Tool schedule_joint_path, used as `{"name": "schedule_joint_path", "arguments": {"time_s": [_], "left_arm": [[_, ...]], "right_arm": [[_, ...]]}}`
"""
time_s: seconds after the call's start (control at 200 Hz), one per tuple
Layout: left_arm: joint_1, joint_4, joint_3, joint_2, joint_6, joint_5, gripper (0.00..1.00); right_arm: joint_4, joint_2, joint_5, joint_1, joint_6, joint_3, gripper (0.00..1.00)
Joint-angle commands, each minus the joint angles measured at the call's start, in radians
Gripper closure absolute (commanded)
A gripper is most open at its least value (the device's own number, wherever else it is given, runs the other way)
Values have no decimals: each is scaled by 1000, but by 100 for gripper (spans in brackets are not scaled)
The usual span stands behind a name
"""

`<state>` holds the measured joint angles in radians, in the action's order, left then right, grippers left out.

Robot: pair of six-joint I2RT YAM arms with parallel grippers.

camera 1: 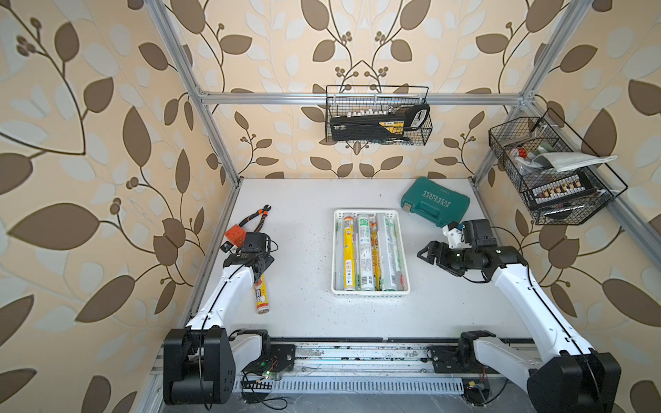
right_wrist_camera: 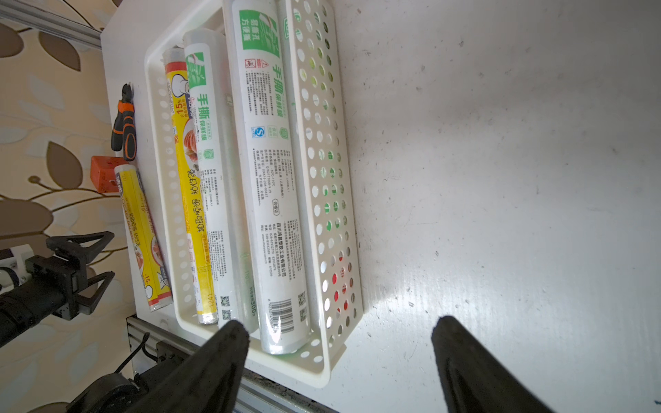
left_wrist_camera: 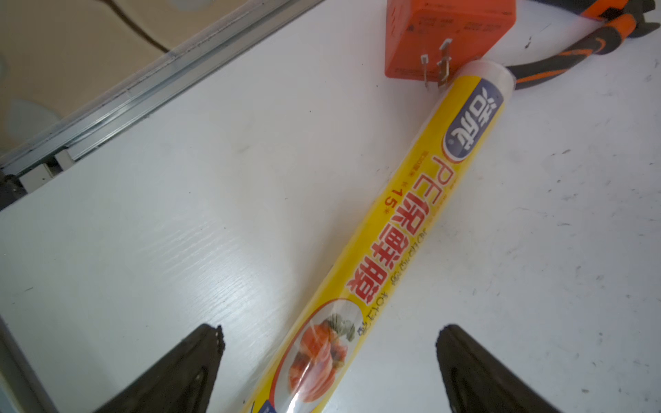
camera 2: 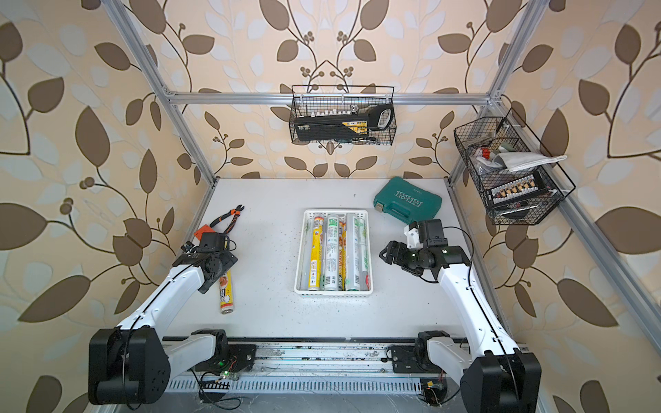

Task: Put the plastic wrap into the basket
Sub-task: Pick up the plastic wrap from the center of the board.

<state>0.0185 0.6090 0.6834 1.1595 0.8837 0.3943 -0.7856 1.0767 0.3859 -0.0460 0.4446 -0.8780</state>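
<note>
Left wrist, lower centre: straddles yellow plastic wrap roll [left_wrist_camera: 411,221], left gripper [left_wrist_camera: 331,332] spread for clamping. Right of basket [camera 1: 370,293], right gripper [camera 1: 425,254] released, out of the way.

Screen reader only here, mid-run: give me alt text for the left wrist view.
A yellow-labelled plastic wrap roll lies flat on the white table, running diagonally between the spread fingers of the open left tool, which is not gripping it. Its far end lies beside an orange plug block, with orange-and-black pliers just beyond.
</note>
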Motion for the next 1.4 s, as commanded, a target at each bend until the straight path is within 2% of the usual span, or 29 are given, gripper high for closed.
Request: {"name": "schedule_joint_path", "arguments": {"time_s": [0.0,0.16,0.405,0.675,1.17,1.29,1.395], "left_arm": [[-16,-44,7,42,-45,-77,1],[-23,-78,5,99,-102,-156,1],[-29,-102,-3,124,-165,-189,1],[-31,-109,36,226,-216,-315,3],[-50,-72,65,247,-203,-265,9],[-72,-77,68,262,-205,-277,13],[-96,-93,64,275,-206,-316,21]], "right_arm": [[-13,9,13,-6,-3,-17,16],[-14,8,10,-6,-7,-12,16],[-15,6,9,-5,-10,-7,16],[-15,1,8,-6,-12,-1,16],[-18,2,4,-6,-18,3,16],[-20,3,1,-5,-21,4,16],[-20,5,-1,-6,-24,4,16]]}}
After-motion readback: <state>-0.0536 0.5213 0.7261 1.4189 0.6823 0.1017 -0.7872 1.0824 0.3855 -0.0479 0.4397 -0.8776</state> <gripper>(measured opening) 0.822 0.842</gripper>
